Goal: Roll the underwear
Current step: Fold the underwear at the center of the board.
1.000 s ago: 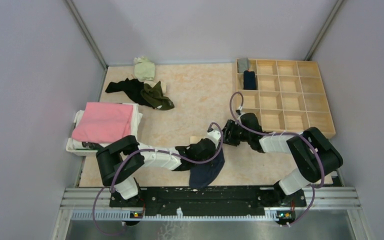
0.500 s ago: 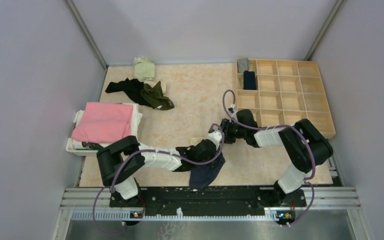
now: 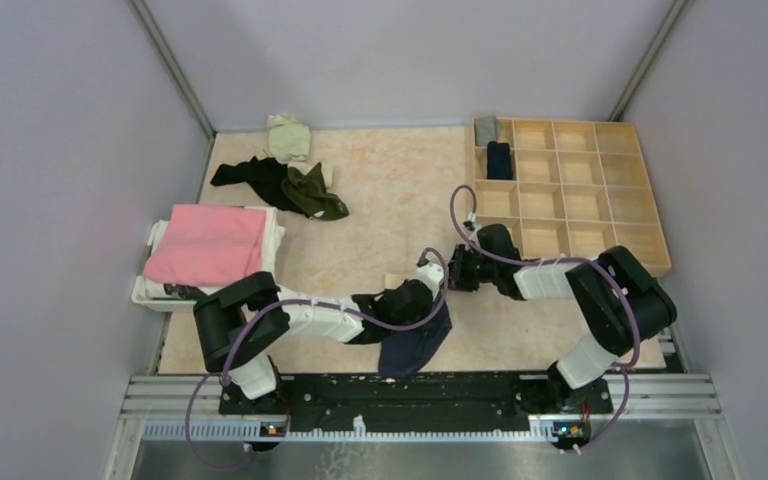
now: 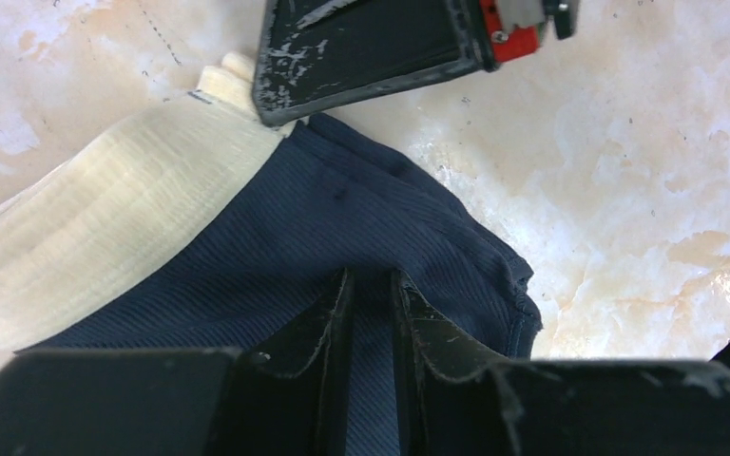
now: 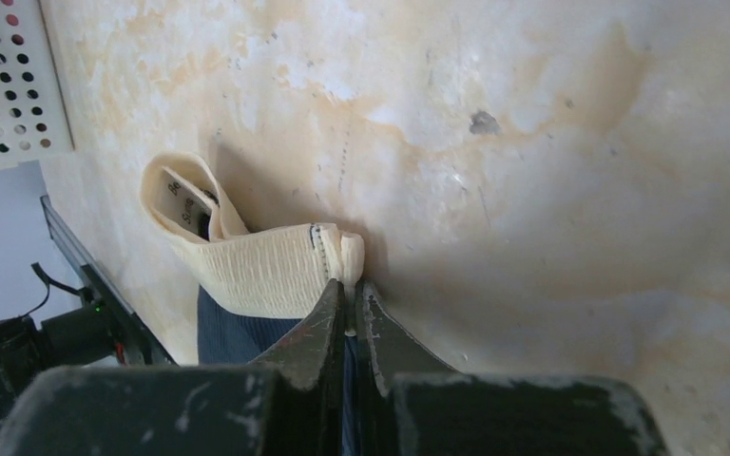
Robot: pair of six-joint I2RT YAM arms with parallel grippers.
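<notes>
Navy underwear (image 3: 415,345) with a beige waistband (image 5: 257,266) lies at the table's near middle, partly under my left wrist. My left gripper (image 4: 371,280) is shut on a fold of the navy fabric (image 4: 342,209), its jaws narrowly apart with cloth between them. My right gripper (image 5: 352,285) is shut on the seam end of the waistband, pinching it against the table. In the top view the right gripper (image 3: 457,268) meets the left gripper (image 3: 418,298) tip to tip over the garment. One right finger (image 4: 371,47) shows in the left wrist view at the waistband's end.
A wooden compartment tray (image 3: 660,250) stands at the back right, with a grey roll (image 3: 486,130) and a navy roll (image 3: 498,158) in its left cells. Black (image 3: 250,175), olive (image 3: 312,192) and pale green (image 3: 288,135) garments lie at the back left. Pink cloth (image 3: 210,242) rests on a white basket (image 3: 150,290).
My right gripper stayed at the waistband end and went from open to shut on it. The left gripper kept its hold on the navy fabric.
</notes>
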